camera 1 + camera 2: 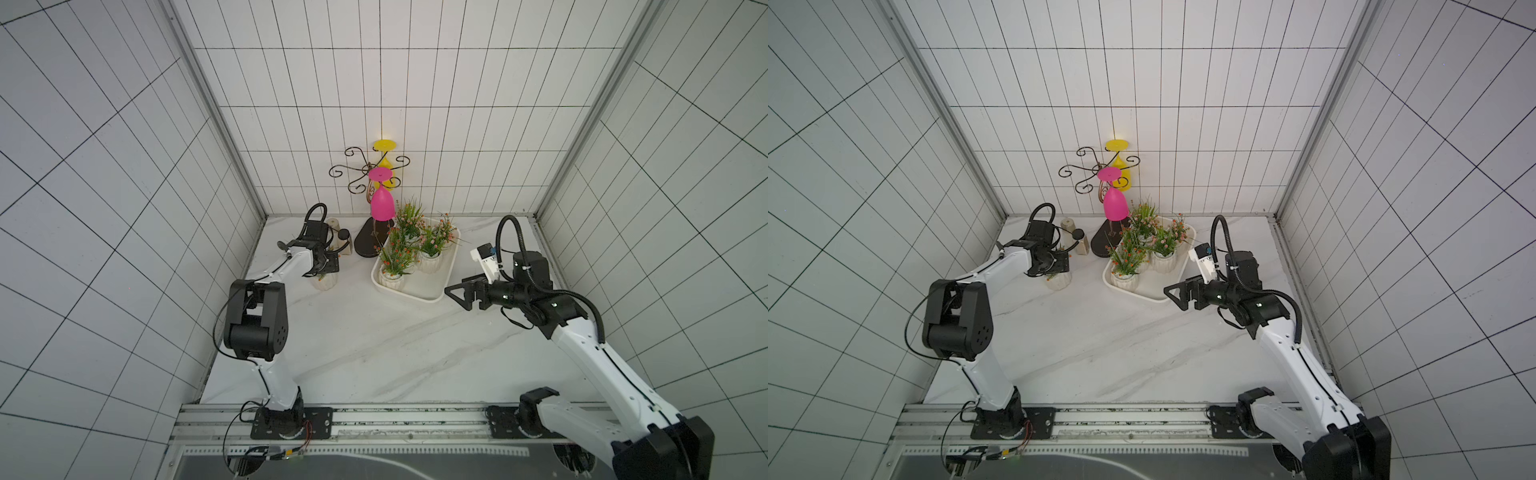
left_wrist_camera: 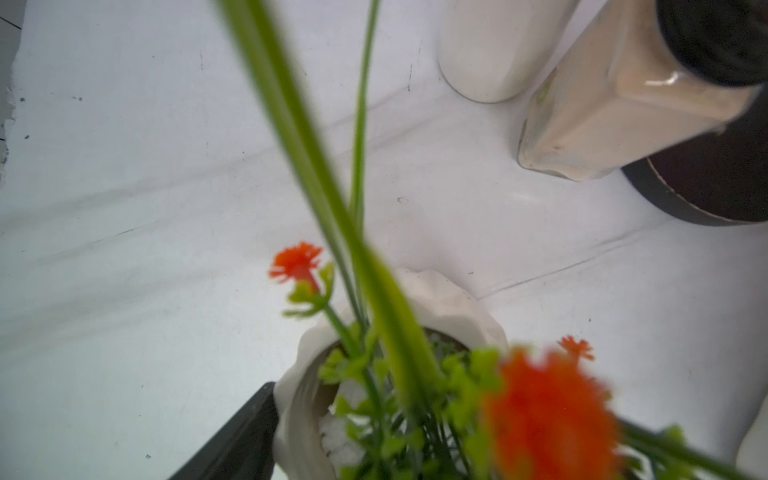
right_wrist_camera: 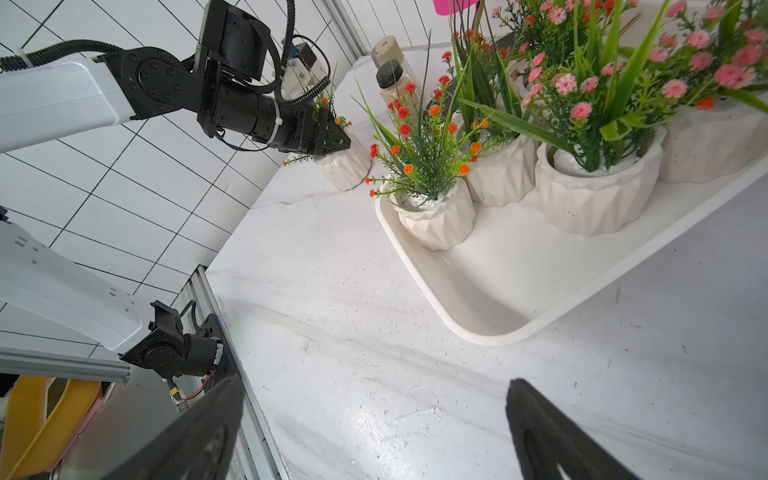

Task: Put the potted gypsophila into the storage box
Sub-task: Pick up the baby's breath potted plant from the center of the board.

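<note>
Right wrist view: left gripper (image 3: 332, 141) clamps the pot (image 3: 343, 166) at its rim, on the table (image 3: 374, 291) just left of the box (image 3: 478, 328). Right gripper (image 3: 374, 386) hangs open near the box. Risk: a rim grip through stems (image 2: 360, 124) could slip, tipping the pot onto boxed plants (image 3: 428, 166).

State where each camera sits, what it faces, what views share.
Top views: overhead behind the bases, looking down; left arm, right arm, storage box.
Left wrist: on left arm, facing loose pot; one gripper finger.
Right wrist: on right arm, facing storage box, left arm; open right gripper.
Shared: every view shows the loose pot.
</note>
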{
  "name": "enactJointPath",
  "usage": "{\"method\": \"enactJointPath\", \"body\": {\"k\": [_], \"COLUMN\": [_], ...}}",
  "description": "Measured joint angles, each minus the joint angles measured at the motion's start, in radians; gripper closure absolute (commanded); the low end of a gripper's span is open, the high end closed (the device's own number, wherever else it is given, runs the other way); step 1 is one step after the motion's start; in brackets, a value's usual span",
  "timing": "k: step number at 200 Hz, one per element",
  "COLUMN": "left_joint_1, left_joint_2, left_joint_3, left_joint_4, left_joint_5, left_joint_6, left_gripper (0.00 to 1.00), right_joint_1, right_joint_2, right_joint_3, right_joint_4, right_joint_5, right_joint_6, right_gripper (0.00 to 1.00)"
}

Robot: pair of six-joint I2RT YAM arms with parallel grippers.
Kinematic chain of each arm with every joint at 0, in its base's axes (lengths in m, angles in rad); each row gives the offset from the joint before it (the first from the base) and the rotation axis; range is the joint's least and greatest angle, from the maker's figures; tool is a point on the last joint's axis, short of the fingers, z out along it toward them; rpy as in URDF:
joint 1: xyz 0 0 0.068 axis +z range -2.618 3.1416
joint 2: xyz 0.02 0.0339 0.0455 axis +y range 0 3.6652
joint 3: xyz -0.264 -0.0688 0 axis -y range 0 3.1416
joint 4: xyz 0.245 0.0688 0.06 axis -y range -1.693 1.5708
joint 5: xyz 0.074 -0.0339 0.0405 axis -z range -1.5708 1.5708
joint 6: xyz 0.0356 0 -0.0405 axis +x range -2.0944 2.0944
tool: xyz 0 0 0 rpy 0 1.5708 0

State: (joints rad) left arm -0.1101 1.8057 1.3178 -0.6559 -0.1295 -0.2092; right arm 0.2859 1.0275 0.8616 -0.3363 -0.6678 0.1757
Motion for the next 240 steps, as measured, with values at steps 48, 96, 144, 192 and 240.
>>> {"method": "enactJointPath", "body": {"k": [48, 96, 144, 192, 240], "left_joint_1": [0.0, 0.0, -0.001, -0.071, -0.175], "left_joint_2": [-0.089, -0.195, -0.313, -0.43, -0.459], "left_joint_3": [-0.019, -0.019, -0.021, -0.015, 0.077], "left_joint_4": [-0.045, -0.079, -0.118, -0.13, -0.164], "left_joint_5": [0.051, 0.105, 0.193, 0.244, 0.284], "left_joint_6": [0.011, 0.043, 0.072, 0.106, 0.132], "left_gripper": [0.29, 0.29, 0.3, 0.3, 0.31], "right_joint_1": [0.0, 0.0, 0.0, 0.0, 0.0], "right_joint_2": [0.0, 0.002, 0.02, 0.02, 0.02], "right_joint_3": [0.0, 0.0, 0.0, 0.0, 0.0], "right_joint_4": [0.0, 0.0, 0.0, 0.0, 0.0], "right_joint_5": [0.001, 0.001, 0.0, -0.007, -0.023], "right_joint_6": [0.004, 0.018, 0.027, 0.026, 0.027], "right_gripper": [0.01, 0.01, 0.01, 0.01, 0.01]}}
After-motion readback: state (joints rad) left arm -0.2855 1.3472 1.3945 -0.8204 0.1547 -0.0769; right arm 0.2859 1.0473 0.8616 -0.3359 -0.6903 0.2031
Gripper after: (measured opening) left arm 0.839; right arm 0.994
